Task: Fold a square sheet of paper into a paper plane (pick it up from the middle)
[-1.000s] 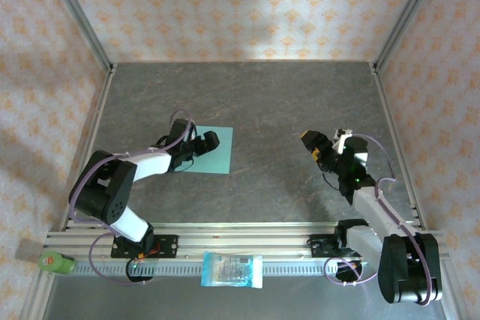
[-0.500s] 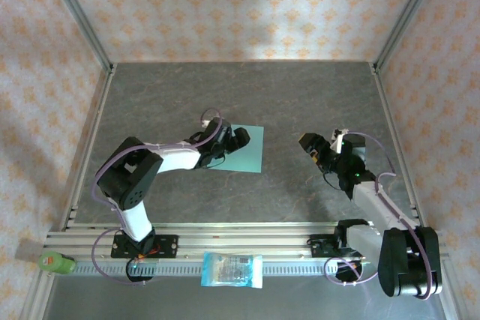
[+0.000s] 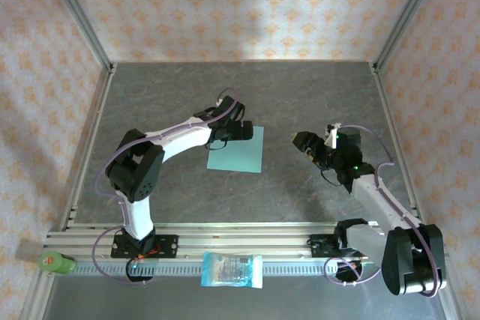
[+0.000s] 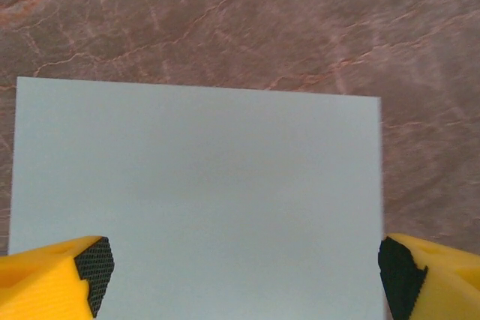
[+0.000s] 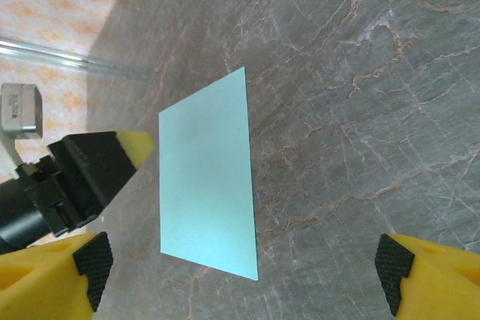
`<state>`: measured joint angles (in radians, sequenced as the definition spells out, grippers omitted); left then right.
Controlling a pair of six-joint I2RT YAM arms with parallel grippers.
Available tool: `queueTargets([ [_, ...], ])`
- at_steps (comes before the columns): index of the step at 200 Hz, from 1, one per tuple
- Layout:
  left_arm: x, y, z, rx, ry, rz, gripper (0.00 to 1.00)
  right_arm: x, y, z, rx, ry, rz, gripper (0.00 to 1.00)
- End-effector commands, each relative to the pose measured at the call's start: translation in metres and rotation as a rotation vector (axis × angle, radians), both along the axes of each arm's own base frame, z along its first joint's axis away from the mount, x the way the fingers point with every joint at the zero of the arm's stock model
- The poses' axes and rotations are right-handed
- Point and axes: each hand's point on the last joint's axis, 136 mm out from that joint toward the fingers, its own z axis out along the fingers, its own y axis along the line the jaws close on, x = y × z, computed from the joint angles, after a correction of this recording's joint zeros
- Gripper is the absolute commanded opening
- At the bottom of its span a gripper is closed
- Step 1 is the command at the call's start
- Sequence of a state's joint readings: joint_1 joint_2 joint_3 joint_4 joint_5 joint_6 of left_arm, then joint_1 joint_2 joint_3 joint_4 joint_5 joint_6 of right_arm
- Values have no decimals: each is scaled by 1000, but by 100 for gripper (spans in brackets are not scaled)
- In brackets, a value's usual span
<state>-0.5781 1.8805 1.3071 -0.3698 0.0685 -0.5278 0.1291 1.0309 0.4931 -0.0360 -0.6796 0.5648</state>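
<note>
The square sheet of paper point(image 3: 235, 153) lies flat and uncreased on the grey table, left of centre. My left gripper point(image 3: 246, 132) is over the sheet's far edge. In the left wrist view the square sheet of paper point(image 4: 199, 192) spans the gap between the yellow fingers, and the left gripper point(image 4: 244, 275) is open with nothing between its pads. My right gripper point(image 3: 306, 143) is to the right of the sheet, apart from it and facing it. The right gripper point(image 5: 244, 271) is open and empty, with the sheet point(image 5: 206, 200) ahead of it and the left gripper point(image 5: 97, 162) beyond.
A blue-and-white plastic packet point(image 3: 232, 270) lies on the aluminium rail point(image 3: 285, 234) at the near edge. A small green object point(image 3: 56, 262) sits at the near left corner. Patterned walls and metal posts point(image 3: 75, 13) enclose the table.
The sheet slid right on the table with the left gripper. The left arm then stretched out and swung its gripper to the sheet's far edge. The right gripper moved slightly left.
</note>
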Motion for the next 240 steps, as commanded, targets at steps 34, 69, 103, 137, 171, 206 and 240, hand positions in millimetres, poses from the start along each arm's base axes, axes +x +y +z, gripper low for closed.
queueTargets([
  [34, -12, 6, -29, 178, 131, -61, 95, 3, -5, -6, -128, 46, -3, 93],
  [69, -14, -4, -39, 199, 155, -50, 95, 3, -7, -4, -151, 52, -10, 94],
  [103, -13, -6, -43, 201, 169, -20, 96, 2, -10, -7, -168, 67, -16, 94],
  [137, -14, -2, -45, 221, 178, 18, 98, 1, -13, -11, -186, 79, -25, 94],
  [171, -16, -4, -45, 217, 176, 25, 99, 0, -13, -14, -191, 89, -20, 95],
  [206, -18, -5, -50, 220, 189, 27, 99, -1, -13, -16, -197, 96, -15, 95],
  [240, -23, -6, -59, 226, 202, 29, 99, -2, -14, -17, -202, 99, -19, 95],
])
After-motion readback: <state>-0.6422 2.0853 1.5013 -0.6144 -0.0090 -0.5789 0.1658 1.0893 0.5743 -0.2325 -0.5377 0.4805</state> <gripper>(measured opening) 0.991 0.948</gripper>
